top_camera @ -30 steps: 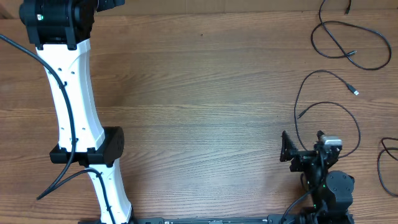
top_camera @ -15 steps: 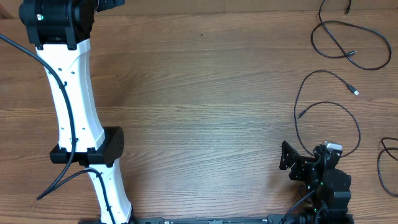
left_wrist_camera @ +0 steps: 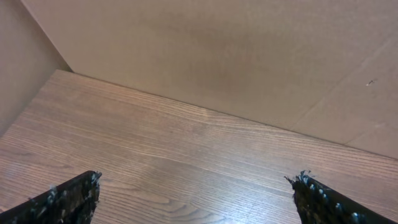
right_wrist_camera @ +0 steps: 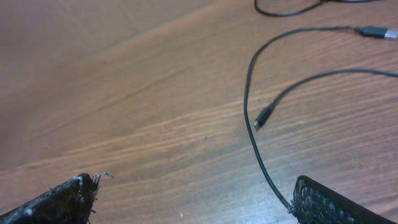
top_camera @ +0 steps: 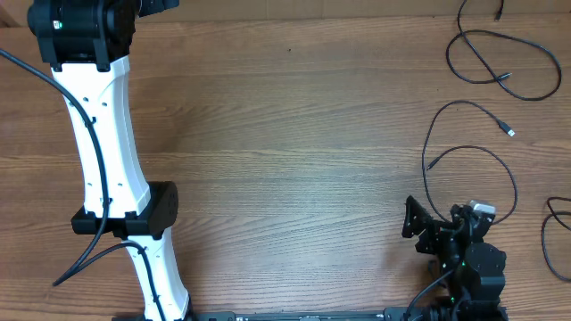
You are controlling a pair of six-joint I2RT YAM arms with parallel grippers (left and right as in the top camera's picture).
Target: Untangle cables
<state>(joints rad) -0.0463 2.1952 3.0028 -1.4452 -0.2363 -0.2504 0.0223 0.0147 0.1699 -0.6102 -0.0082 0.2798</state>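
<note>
Compared with a second ago, the right claw [top_camera: 444, 217] sits lower in the overhead view, closer to the near edge of the desk [top_camera: 294, 160]; the left arm [top_camera: 98, 134] and the cords lie as they did. The right claw stands wide apart and holds nothing. The left claw [left_wrist_camera: 196, 183] is also spread wide over bare wood, facing a plain cardboard wall [left_wrist_camera: 217, 56].

The cables [top_camera: 509, 131] all lie on the right side of the desk. The middle cable [right_wrist_camera: 249, 93] loops just ahead of the right claw, with one small plug [right_wrist_camera: 264, 115] lying free between the fingers' line of sight. It runs down to the right fingertip [right_wrist_camera: 323, 202]; contact there cannot be told. The top cable [top_camera: 504, 78] curls near the far right corner, apart from the middle one. A third cord [top_camera: 546, 236] bends at the right edge.
</note>
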